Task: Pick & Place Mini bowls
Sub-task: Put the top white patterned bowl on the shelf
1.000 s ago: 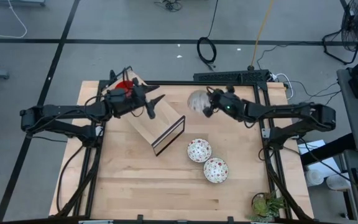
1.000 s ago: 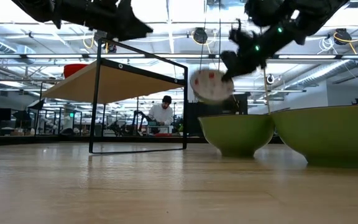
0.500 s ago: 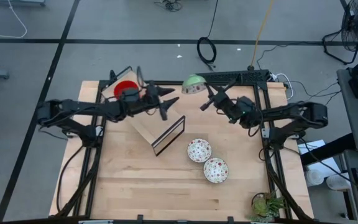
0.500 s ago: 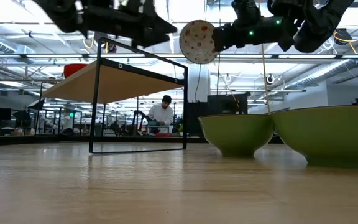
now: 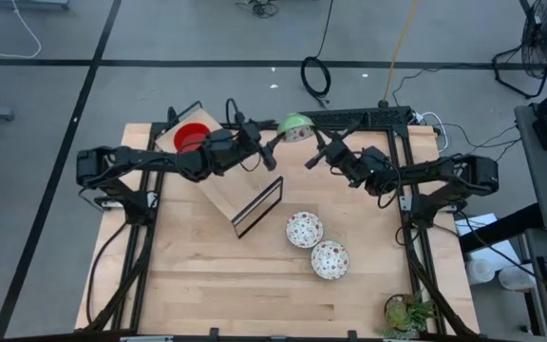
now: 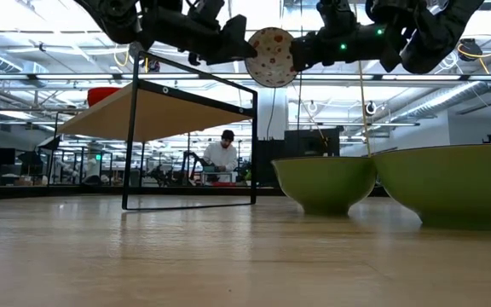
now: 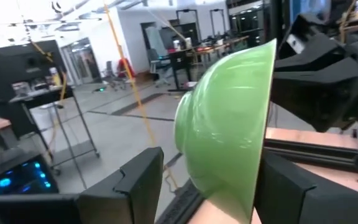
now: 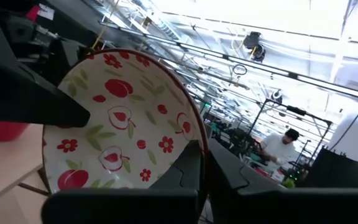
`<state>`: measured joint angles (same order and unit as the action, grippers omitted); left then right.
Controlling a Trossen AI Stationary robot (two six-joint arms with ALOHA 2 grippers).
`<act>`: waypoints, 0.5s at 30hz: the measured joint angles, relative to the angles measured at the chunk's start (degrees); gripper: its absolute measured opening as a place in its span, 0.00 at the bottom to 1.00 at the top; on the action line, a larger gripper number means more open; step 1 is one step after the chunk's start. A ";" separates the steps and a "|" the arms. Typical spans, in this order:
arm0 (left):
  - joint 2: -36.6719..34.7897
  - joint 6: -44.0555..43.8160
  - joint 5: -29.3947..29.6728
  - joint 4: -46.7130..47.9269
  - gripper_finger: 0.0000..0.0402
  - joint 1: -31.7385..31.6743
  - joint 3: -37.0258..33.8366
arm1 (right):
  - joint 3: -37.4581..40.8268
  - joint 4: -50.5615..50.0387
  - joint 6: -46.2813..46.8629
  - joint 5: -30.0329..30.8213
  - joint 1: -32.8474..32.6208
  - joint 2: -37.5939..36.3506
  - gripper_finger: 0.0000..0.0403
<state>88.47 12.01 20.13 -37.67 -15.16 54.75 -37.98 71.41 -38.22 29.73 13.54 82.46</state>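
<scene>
With its fingers in view on either side of the rim, the right hand (image 5: 313,150) is clenched on the edge of a mini bowl (image 5: 296,126), green outside and white with red fruit and flowers inside, held on edge in the air above the far side of the surface (image 5: 198,285). Facing it, the left hand (image 5: 272,152) stands released, its two fingers (image 7: 132,186) spread on either side of the bowl's green belly without yet pinching it, so far as the wrist view lets one judge. The step in hand looks like a mid-air handover, right to left, to the right of the small rack (image 5: 245,199). Next the left hand would need to close on the rim or wall before the right lets go, then carry the bowl to the rack top. A red bowl (image 5: 190,137) already sits on the rack's wooden top near the far left corner. Two more patterned bowls, one (image 5: 304,229) just beside the other (image 5: 330,259), wait on the surface nearer the front, well apart from both arms. Beyond the surface, a person (image 6: 223,157) sits at a bench in the room.
</scene>
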 joint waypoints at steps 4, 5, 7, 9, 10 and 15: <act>-0.07 0.10 3.10 0.57 0.50 0.09 0.00 | -0.04 -0.08 -0.01 -0.04 -0.02 0.00 0.00; -0.07 0.15 3.80 0.74 0.47 0.09 -0.01 | -0.04 -0.21 0.01 -0.17 -0.02 0.02 0.00; -0.07 0.08 4.14 0.83 0.39 0.14 0.01 | -0.05 -0.27 0.02 -0.27 -0.02 0.02 0.00; -0.07 -0.30 3.91 0.84 0.26 0.29 0.00 | -0.15 -0.72 0.54 -0.54 -0.02 0.02 0.00; -0.07 -0.35 4.26 1.07 0.20 0.32 0.00 | -0.15 -1.11 1.37 -0.96 -0.02 0.02 0.00; -0.20 -2.07 5.85 1.71 0.05 0.13 0.01 | -0.17 -3.32 5.09 -7.50 -0.17 -0.22 0.01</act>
<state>88.28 9.94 25.98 -35.96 -15.03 54.76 -38.15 68.09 -33.14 22.24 13.37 82.23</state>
